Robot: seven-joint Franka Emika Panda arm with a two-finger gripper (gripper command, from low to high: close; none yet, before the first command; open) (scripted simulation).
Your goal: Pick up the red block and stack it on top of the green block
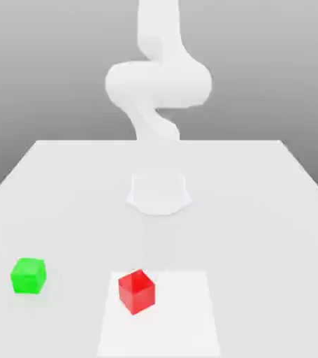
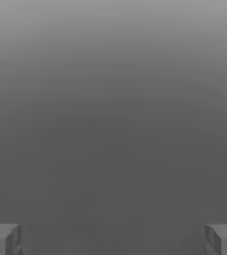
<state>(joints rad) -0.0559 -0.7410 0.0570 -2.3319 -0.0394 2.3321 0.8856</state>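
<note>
Plain, unlabelled red block point(image 1: 135, 291) sits near on the worktop point(image 1: 259, 210), green block point(image 1: 29, 275) well left; claw point(image 2: 113, 239) released.

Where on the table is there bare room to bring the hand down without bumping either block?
Most of the table is bare: the strip between the arm's base and the two blocks, and the exterior view's right side past the red block. Tightest is the gap between the red block and the green block, which stand apart.
</note>
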